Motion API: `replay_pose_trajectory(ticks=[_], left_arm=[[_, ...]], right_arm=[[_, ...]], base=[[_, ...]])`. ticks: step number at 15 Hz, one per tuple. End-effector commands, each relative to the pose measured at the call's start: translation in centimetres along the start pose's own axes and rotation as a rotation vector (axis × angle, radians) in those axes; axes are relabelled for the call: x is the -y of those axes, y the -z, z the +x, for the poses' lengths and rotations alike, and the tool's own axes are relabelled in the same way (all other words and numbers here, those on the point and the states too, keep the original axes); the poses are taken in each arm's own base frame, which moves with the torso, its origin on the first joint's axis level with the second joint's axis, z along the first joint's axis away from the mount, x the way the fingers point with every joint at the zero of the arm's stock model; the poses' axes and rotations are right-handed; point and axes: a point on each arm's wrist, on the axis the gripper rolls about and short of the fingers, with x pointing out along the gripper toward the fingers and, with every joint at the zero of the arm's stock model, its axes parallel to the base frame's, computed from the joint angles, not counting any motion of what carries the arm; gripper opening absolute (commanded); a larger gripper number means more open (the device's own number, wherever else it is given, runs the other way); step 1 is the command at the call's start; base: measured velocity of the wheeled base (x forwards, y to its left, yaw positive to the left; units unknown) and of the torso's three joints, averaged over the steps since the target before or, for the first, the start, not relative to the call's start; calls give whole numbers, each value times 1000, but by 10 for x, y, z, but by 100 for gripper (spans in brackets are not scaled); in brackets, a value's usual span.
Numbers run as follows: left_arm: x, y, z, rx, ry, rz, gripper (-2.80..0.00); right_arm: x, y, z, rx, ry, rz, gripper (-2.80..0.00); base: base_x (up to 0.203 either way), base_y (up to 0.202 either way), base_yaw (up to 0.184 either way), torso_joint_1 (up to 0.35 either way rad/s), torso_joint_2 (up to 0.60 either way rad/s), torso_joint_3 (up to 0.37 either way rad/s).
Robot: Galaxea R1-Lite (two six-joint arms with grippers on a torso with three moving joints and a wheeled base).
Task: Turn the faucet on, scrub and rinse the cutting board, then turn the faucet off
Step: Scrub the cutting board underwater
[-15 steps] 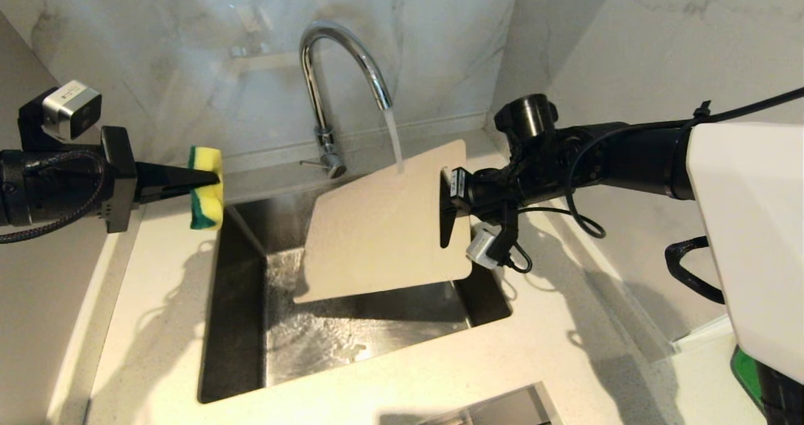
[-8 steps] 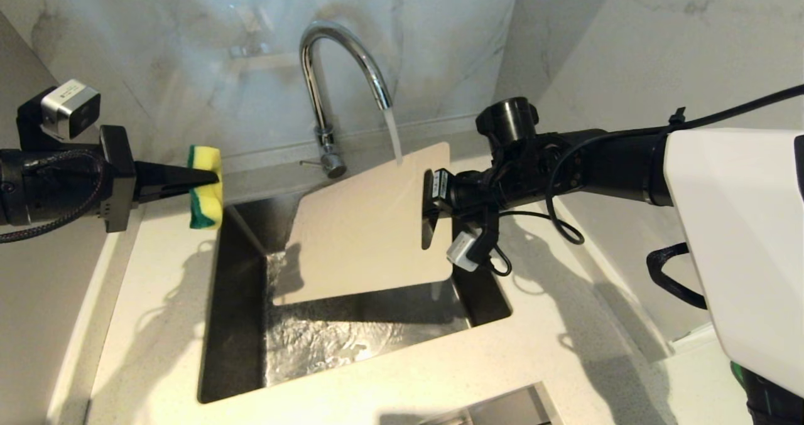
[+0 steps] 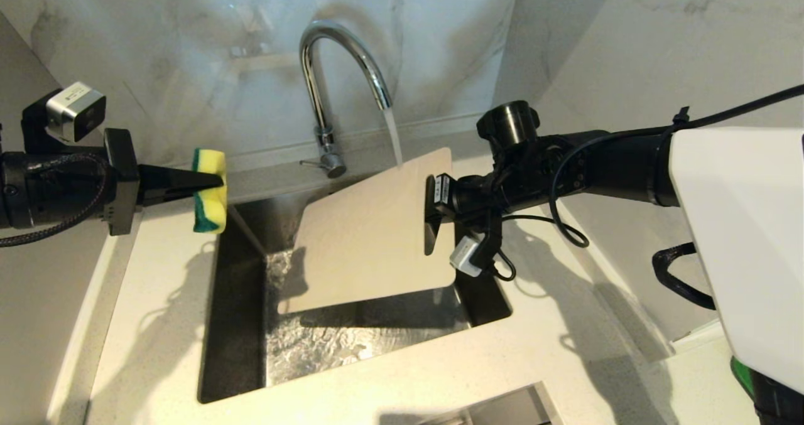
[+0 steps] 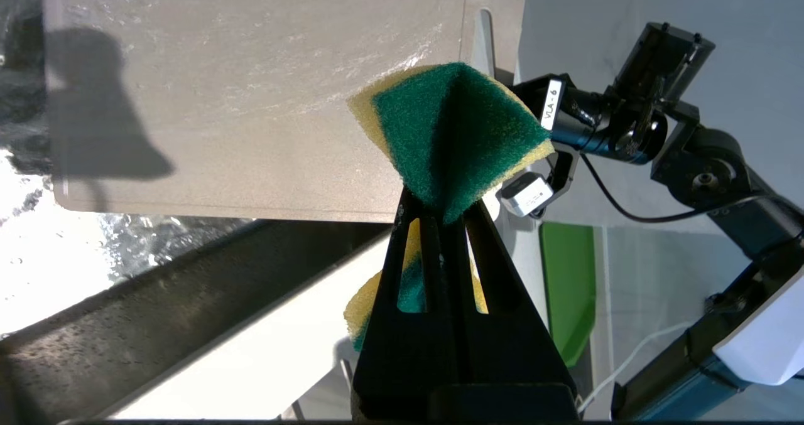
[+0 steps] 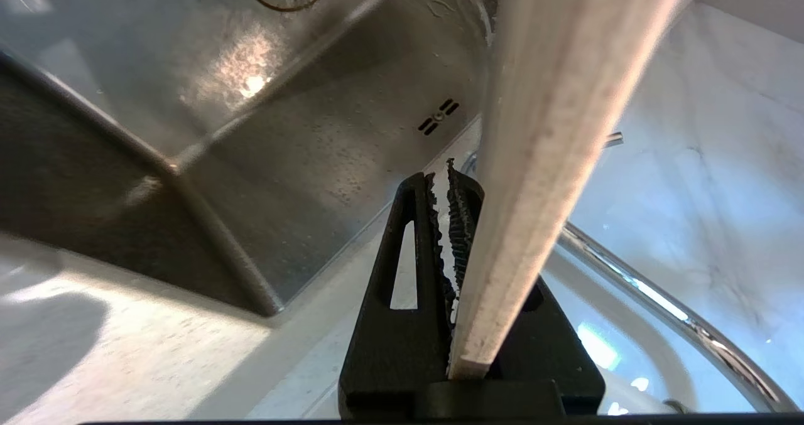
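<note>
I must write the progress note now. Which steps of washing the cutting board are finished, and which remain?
Done: the faucet is on, water running. In hand: the right gripper holds the cutting board tilted under the stream over the sink, rinsing it. The left gripper grips the sponge apart from the board. Left: any further scrubbing, then turning the faucet off.
</note>
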Motion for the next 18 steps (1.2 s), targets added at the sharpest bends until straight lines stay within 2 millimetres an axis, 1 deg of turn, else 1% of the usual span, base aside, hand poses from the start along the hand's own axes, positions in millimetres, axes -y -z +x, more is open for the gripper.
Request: replay_pose_trajectory(ticks=[1, 3, 6, 7, 10, 13, 16, 18], left_arm=[[3, 6, 4, -31, 16, -2, -280], [5, 13, 9, -58, 25, -2, -280], [7, 20, 14, -92, 39, -14, -280], [8, 21, 16, -99, 41, -15, -280], [9, 28, 19, -125, 50, -12, -280], [8, 28, 21, -130, 49, -15, -280], [8, 34, 26, -159, 49, -17, -280], [7, 38, 32, -182, 48, -20, -280]], right_arm=[[2, -9, -13, 23, -11, -1, -280], [5, -22, -25, 48, -21, 7, -280], [30, -41, -38, 63, -16, -18, -280], [37, -45, -39, 65, -10, -26, -280], [60, -57, -37, 91, 29, -48, -280], [85, -73, -31, 109, 53, -49, -280], [103, -88, -24, 137, 66, -58, -280], [109, -92, -25, 141, 76, -67, -280]], base=[[0, 0, 0, 0, 0, 0], [0, 0, 0, 0, 0, 0], [0, 0, 0, 0, 0, 0], [0, 0, 0, 0, 0, 0], [0, 0, 0, 0, 0, 0], [0, 0, 0, 0, 0, 0], [0, 0, 0, 0, 0, 0], [0, 0, 0, 0, 0, 0]])
